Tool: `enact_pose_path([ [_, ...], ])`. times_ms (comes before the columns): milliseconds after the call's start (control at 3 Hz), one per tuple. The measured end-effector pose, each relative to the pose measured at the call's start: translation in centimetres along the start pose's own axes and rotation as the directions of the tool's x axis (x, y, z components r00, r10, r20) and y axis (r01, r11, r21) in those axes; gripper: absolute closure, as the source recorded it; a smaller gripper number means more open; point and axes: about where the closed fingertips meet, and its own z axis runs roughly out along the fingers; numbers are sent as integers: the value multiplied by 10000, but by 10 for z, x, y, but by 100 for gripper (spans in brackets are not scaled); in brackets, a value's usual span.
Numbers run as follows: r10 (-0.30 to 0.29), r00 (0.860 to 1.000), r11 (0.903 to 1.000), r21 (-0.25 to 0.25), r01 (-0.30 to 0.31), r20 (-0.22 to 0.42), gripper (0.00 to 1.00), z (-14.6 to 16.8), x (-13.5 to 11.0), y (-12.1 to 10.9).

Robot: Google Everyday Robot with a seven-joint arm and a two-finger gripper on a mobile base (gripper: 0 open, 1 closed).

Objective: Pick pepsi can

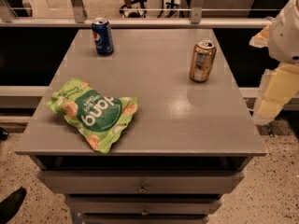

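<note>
The pepsi can (103, 36) is dark blue with a round red, white and blue logo and a silver top. It stands upright at the far left of the grey table top (163, 106), near the back edge. My gripper (274, 96) hangs at the right edge of the view, beside and off the table's right side, far from the pepsi can. It holds nothing that I can see.
A gold can (202, 60) stands upright at the far right of the table. A green snack bag (93, 113) lies flat at the front left. Drawers (140, 183) sit under the table top. A rail (140, 22) runs behind the table.
</note>
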Motion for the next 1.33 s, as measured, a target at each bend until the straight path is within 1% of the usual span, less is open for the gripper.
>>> enact_pose_path([
  [333,0,10000,10000,73,-1,89,0,0,-3,-2],
  [667,-15,9965,9993,360,-16,839,0,13,-24,-19],
  [1000,-116,9804,9965,838,-50,1966,0,37,-74,-66],
  [1333,-177,9435,9910,1310,-273,3310,0,63,-135,-126],
])
